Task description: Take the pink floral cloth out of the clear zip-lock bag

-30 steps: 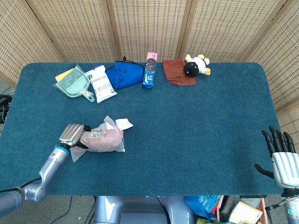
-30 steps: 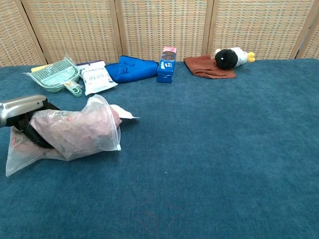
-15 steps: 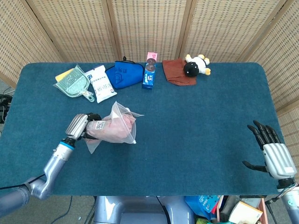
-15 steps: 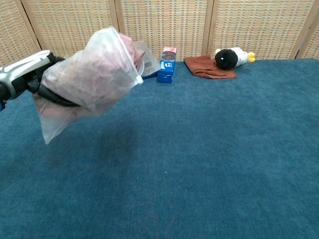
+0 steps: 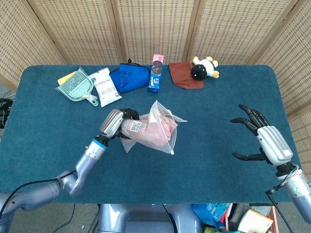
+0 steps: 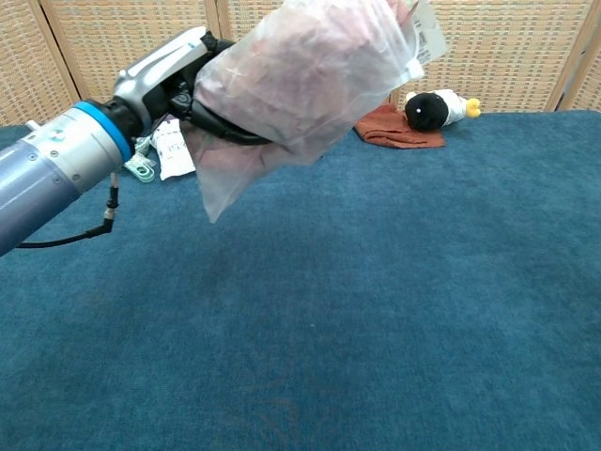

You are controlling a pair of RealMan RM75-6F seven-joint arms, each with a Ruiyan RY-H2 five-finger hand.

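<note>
My left hand (image 5: 118, 124) (image 6: 183, 77) grips the clear zip-lock bag (image 5: 154, 128) (image 6: 310, 80) by its closed end and holds it raised above the table's middle. The pink floral cloth (image 5: 151, 132) (image 6: 300, 56) is bunched inside the bag. The bag's open mouth points toward the right side, with a white tag (image 6: 427, 26) sticking out there. My right hand (image 5: 265, 138) hovers open at the right side of the table, fingers spread toward the bag, well apart from it. The chest view does not show the right hand.
Along the far edge lie a green dustpan (image 5: 74, 85), a white packet (image 5: 107, 87), a blue cloth (image 5: 129, 77), a blue box (image 5: 154, 79), a brown cloth (image 5: 184, 75) and a plush toy (image 5: 204, 68). The blue table (image 5: 214, 111) spreads around them.
My left hand lifted the bag off the table and carried it up and toward the centre. My right hand rose from the near right corner and moved inward over the table.
</note>
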